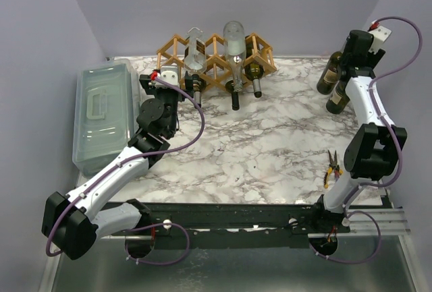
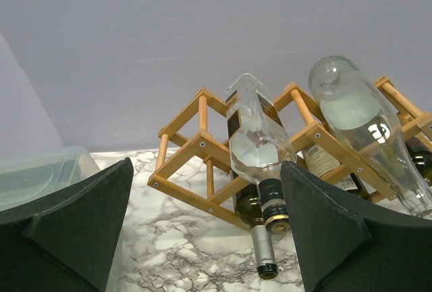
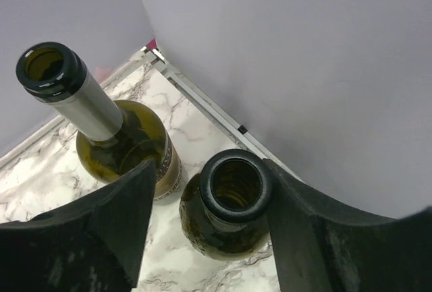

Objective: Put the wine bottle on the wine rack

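On marble table (image 3: 40, 191), right claw (image 3: 210, 170), partly open, straddles wine bottle (image 3: 223, 238).

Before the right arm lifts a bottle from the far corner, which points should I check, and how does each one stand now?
1. Right tool straddles the neck of the wine bottle: ok.
2. Both fingers pressed on that neck: not ok, a gap shows beside one finger.
3. Foil-necked bottle free of the fingers: cannot tell.
4. Empty cell in the wine rack: ok, at its left end.
5. Left tool open, holding nothing: ok.
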